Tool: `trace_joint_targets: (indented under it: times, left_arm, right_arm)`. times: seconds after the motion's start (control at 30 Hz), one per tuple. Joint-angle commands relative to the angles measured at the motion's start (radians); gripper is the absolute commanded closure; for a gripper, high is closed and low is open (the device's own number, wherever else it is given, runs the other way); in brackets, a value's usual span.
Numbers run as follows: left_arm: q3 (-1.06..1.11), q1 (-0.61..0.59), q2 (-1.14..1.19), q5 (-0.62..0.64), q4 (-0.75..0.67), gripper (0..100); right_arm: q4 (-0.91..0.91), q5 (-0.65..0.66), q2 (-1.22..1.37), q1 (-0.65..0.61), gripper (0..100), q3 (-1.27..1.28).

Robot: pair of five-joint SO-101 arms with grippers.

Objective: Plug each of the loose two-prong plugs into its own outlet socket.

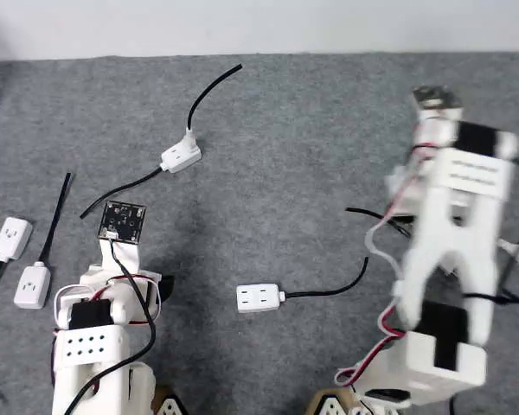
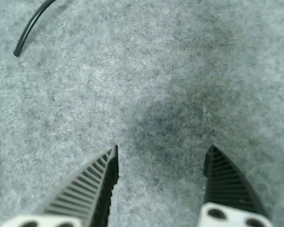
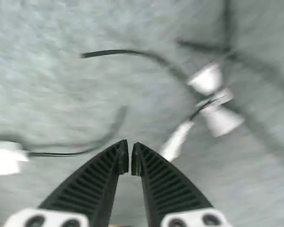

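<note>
A white outlet socket (image 1: 259, 297) on a black cord lies mid-table, between the arms. It also appears as the outlet socket (image 3: 4, 159) far to one side of my shut right gripper (image 3: 129, 157). Beyond that gripper lie blurred white two-prong plugs (image 3: 209, 79) with black cords, apart from the fingertips, which hold nothing. Another white socket (image 1: 180, 156) with a cord lies farther back. Two more sockets (image 1: 12, 238) (image 1: 32, 286) lie at the left edge. My left gripper (image 2: 161, 161) hangs open over bare grey felt, with a black cord end (image 2: 32, 24) farther off.
The grey felt mat (image 1: 311, 130) covers the table up to a white wall at the back. The right arm (image 1: 454, 233) stands tall over the right side and hides cords there. A small white plug part (image 1: 516, 252) shows past it.
</note>
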Motion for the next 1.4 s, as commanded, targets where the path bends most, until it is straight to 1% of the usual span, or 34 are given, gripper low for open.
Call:
trace_joint_targets:
  times: [0.0, 0.07, 0.13, 0.2, 0.27, 0.47, 0.57, 0.63, 0.73, 0.8, 0.87, 0.97, 1.07, 1.17, 1.37]
  left_arm:
    - [-0.007, 0.008, -0.015, 0.011, -0.018, 73]
    - [-0.007, 0.008, -0.015, 0.011, -0.018, 73]
    - [-0.007, 0.008, -0.015, 0.011, -0.018, 73]
    - [-0.007, 0.008, -0.015, 0.011, -0.018, 73]
    - [-0.007, 0.008, -0.015, 0.011, -0.018, 73]
    - [-0.007, 0.009, -0.015, 0.011, -0.020, 73]
    - [-0.007, 0.009, -0.014, 0.011, -0.020, 73]
    - [-0.005, 0.021, -0.014, 0.011, -0.020, 73]
    - [-0.004, 0.057, -0.012, 0.009, -0.020, 73]
    - [0.005, 0.069, -0.017, 0.009, -0.031, 73]
    - [0.013, 0.072, -0.017, 0.009, -0.044, 73]
    - [0.015, 0.072, -0.017, 0.009, -0.048, 73]
    - [0.015, 0.072, -0.017, 0.009, -0.048, 73]
    - [0.015, 0.072, -0.017, 0.009, -0.048, 73]
    - [0.015, 0.069, -0.017, 0.009, -0.046, 73]
  right_arm:
    - [-0.022, -0.169, -0.053, -0.137, 99.0, 0.046]
    - [-0.033, -0.124, -0.045, -0.182, 99.0, 0.057]
    - [-0.025, -0.061, -0.047, -0.191, 99.0, 0.063]
    - [-0.024, 0.063, -0.048, -0.156, 99.0, 0.064]
    - [-0.024, 0.241, -0.048, -0.079, 99.0, 0.064]
    - [-0.033, 0.910, -0.039, 0.180, 98.5, 0.114]
    - [-0.059, 1.166, -0.039, 0.308, 93.6, 0.137]
    - [-0.131, 1.232, -0.039, 0.378, 87.2, 0.158]
    - [-0.282, 1.244, -0.039, 0.418, 81.2, 0.259]
    - [-0.340, 1.246, -0.047, 0.417, 81.8, 0.348]
    - [-0.338, 1.254, -0.053, 0.387, 84.0, 0.402]
    - [-0.302, 1.316, -0.084, 0.361, 86.7, 0.443]
    - [-0.245, 1.435, -0.137, 0.361, 85.7, 0.454]
    - [-0.202, 1.593, -0.179, 0.364, 84.0, 0.454]
    - [-0.222, 1.855, -0.188, 0.364, 81.6, 0.456]
